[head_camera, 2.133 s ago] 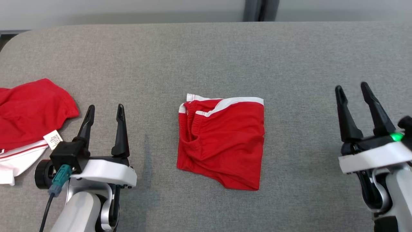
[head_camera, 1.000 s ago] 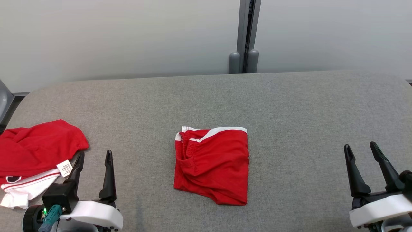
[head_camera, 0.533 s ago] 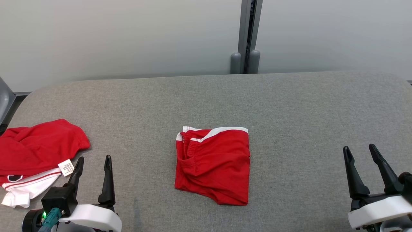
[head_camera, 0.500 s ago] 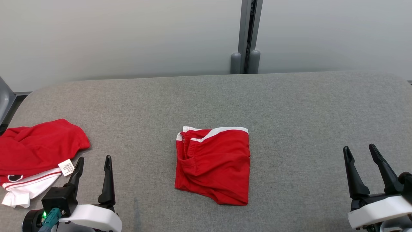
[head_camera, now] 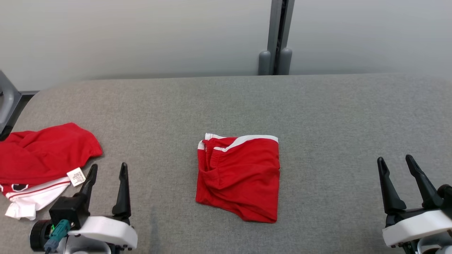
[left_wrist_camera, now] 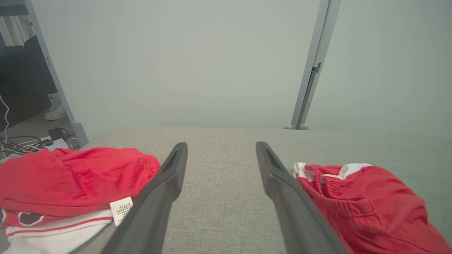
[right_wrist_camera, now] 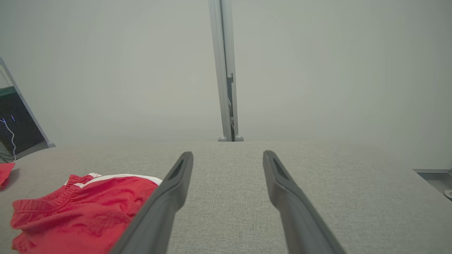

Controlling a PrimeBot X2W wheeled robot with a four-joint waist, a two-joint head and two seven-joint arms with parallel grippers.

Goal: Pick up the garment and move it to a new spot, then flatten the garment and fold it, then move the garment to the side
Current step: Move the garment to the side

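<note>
The garment (head_camera: 240, 176), red shorts with white trim, lies folded into a rough square at the middle of the grey table (head_camera: 335, 116). It also appears in the left wrist view (left_wrist_camera: 356, 197) and the right wrist view (right_wrist_camera: 84, 208). My left gripper (head_camera: 108, 165) hovers open near the front left, well apart from the garment, with nothing between its fingers (left_wrist_camera: 166, 183). At the front right my right gripper (head_camera: 394, 158) is open too and holds nothing; its fingers (right_wrist_camera: 282, 183) point across bare table.
A loose pile of red and white clothes (head_camera: 42, 158) with a white tag lies at the table's left edge, just beside my left gripper. A grey wall with a vertical post (head_camera: 277, 35) runs behind the table. Cables lie on the floor (left_wrist_camera: 21, 141) at far left.
The whole head view has shifted as the camera rose and turned a little. The garment lies where it was on the table, and both grippers have moved but stay open.
</note>
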